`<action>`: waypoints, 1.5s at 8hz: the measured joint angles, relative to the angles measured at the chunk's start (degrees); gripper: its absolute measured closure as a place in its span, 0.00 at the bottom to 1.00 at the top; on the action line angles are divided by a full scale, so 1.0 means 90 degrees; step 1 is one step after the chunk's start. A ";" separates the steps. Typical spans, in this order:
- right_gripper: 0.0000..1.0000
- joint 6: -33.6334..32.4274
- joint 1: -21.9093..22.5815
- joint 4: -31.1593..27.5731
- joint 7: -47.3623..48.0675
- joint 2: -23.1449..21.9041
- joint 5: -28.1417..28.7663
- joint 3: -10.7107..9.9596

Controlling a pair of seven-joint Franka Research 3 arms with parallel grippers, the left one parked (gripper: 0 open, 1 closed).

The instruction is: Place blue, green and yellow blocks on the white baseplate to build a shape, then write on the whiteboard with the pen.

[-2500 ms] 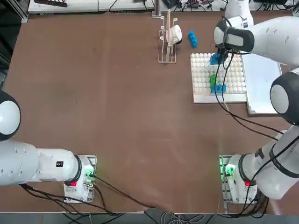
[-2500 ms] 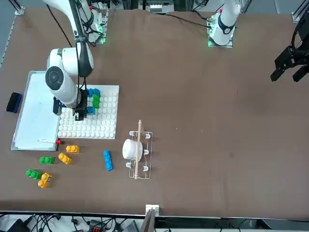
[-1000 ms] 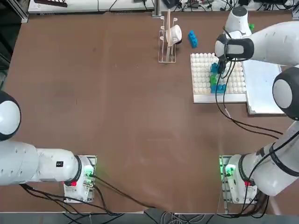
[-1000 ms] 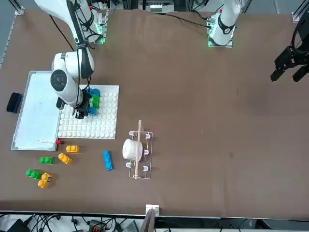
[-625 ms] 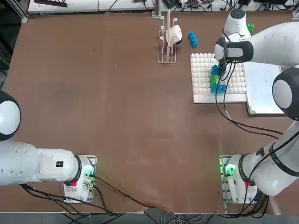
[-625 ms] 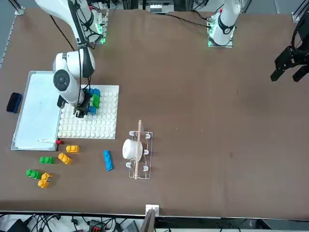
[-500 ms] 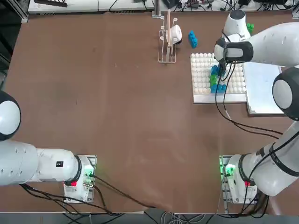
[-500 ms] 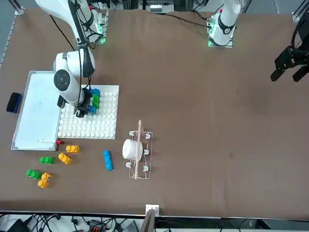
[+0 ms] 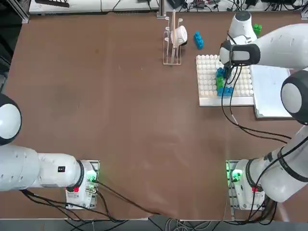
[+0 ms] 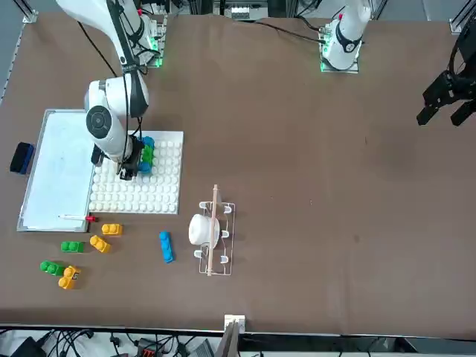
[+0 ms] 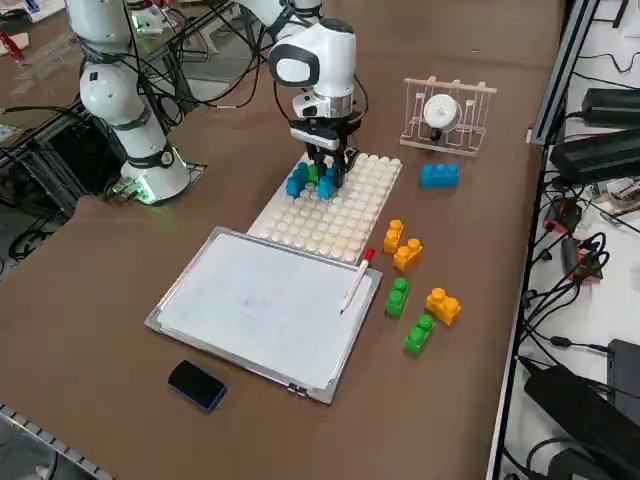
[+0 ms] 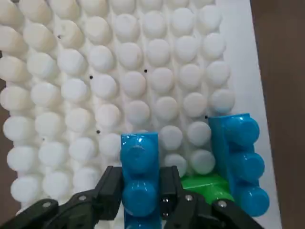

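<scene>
A: Blocks status, build phase. One blue block (image 12: 139, 176) is held clamped between the fingers of the right tool (image 12: 140, 200), which is low over the white baseplate (image 9: 208, 79), at the baseplate's middle in the top view. Whether the held block is already pressed onto the studs cannot be told.

B: What is recorded as already placed?

A: A green block (image 12: 207, 186) and a second blue block (image 12: 238, 160) are seen seated on the baseplate, touching each other, just beside the held block. The shape is judged partly built; no yellow is seen on the plate.

B: Loose stock?

A: Beyond the far edge of the baseplate, on the bench (image 9: 120, 106): a loose blue block (image 10: 165, 246), yellow blocks (image 10: 111, 229) and green blocks (image 10: 72, 246), all apart from the plate.

B: Writing step?

A: Not started, by judgement. The whiteboard (image 11: 250, 300) is seen blank, lying right of the baseplate; the pen (image 11: 357, 280) lies on its far edge. A dark eraser (image 11: 196, 384) lies off its right side.

B: Containers?

A: A wire rack (image 9: 172, 45) left of the baseplate carries one white cup-like item (image 9: 180, 34).
</scene>
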 joint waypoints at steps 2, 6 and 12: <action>0.58 0.0082 0.0000 -0.0057 -0.0005 0.0000 -0.0202 0.0015; 0.58 0.0282 -0.0001 -0.0189 -0.0026 -0.0004 -0.0257 0.0016; 0.58 0.0628 -0.0003 -0.0378 -0.0042 -0.0004 -0.0274 0.0034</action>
